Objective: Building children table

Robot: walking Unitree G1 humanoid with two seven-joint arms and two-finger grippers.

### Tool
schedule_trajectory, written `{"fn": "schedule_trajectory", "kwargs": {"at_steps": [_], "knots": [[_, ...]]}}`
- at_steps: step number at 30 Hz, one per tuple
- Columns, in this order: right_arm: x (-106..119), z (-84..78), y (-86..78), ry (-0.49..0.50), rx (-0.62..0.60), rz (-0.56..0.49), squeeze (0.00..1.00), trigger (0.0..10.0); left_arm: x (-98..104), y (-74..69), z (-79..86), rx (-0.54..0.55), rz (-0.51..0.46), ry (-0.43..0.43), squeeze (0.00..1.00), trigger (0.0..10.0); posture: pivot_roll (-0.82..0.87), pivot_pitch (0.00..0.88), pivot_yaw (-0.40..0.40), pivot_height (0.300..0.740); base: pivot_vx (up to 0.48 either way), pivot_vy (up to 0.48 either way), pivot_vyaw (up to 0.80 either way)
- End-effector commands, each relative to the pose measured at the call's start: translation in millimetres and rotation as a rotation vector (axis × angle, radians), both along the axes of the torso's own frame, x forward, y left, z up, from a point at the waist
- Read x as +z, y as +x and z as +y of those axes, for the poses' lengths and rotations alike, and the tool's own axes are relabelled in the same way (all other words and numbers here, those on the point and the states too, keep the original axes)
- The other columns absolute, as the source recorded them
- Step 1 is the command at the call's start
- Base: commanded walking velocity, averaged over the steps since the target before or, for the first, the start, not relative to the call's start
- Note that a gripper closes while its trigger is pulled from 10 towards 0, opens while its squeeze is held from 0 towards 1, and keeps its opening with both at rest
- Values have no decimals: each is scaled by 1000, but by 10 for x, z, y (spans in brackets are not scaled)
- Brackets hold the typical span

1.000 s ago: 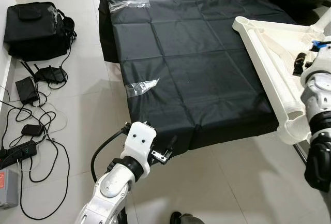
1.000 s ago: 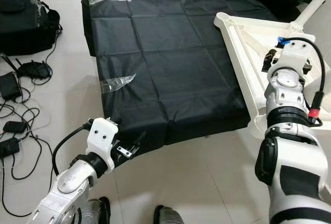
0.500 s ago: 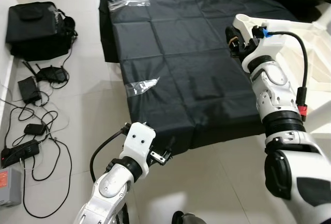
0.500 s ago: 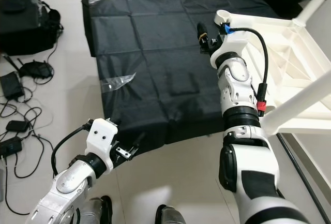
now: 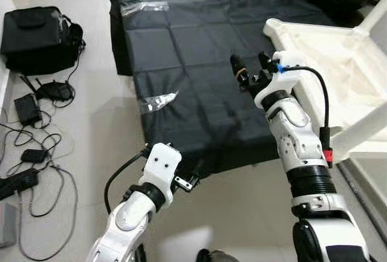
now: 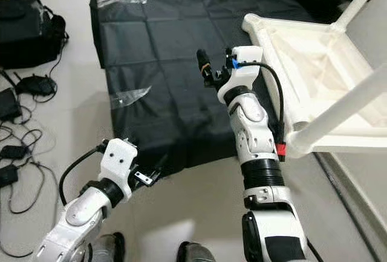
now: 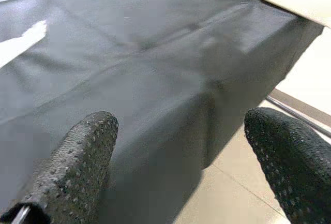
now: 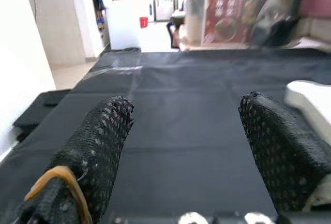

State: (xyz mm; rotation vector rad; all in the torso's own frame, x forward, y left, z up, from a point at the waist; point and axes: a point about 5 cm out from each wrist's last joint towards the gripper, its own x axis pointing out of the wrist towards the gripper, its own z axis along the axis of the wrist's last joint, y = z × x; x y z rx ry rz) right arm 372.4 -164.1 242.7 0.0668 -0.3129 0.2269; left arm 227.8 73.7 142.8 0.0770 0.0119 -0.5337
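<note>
White table (image 5: pixel 338 50) lies flipped on black cloth (image 5: pixel 199 50), far side cut off. Right gripper (image 5: pixel 251 68) spread, empty, beside its corner. Left gripper (image 6: pixel 151 174) spread at cloth's near edge.

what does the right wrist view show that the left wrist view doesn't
Only the right wrist view: a room beyond the far edge of the black cloth, with a pale doorway, a red-brown poster, and the rounded white corner of the table frame beside the right gripper, whose fingers stand apart with nothing between them.

Only the left wrist view: the cloth's near corner hanging down to the tiled floor, a strip of clear tape, and the left gripper, open and empty.

Both: the black cloth seen between two black fingers.
</note>
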Motion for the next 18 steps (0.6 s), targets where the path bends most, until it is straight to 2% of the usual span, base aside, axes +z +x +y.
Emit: {"fn": "schedule_trajectory", "kwargs": {"at_steps": [1, 11, 12, 14, 15, 17, 18], "knots": [[-3, -119, 13, -18, -60, 14, 0, 10000, -55, -4, -19, 4, 31, -3, 0, 10000, 117, 180, -106, 740, 0, 0, 0], [126, -40, 54, -40, -78, 20, 0, 10000, -60, -10, -10, 27, 48, -31, 0, 10000, 116, 185, -113, 740, 0, 0, 0], [159, 97, 65, -80, -43, 30, 0, 10000, -53, -20, -7, 35, 48, -43, 0, 10000, 118, 187, -118, 740, 0, 0, 0], [159, 97, 65, -80, -43, 30, 0, 10000, -53, -20, -7, 35, 48, -43, 0, 10000, 118, 187, -118, 740, 0, 0, 0], [123, 174, 103, -123, -34, 77, 0, 10000, -47, -18, 4, 45, 56, -61, 0, 10000, 115, 194, -116, 740, 0, 0, 0], [123, 174, 103, -123, -34, 77, 0, 10000, -47, -18, 4, 45, 56, -61, 0, 10000, 115, 194, -116, 740, 0, 0, 0], [85, 251, 163, -168, -30, 123, 0, 10000, -33, -15, 15, 48, 58, -72, 0, 10000, 115, 203, -117, 740, 0, 0, 0]]}}
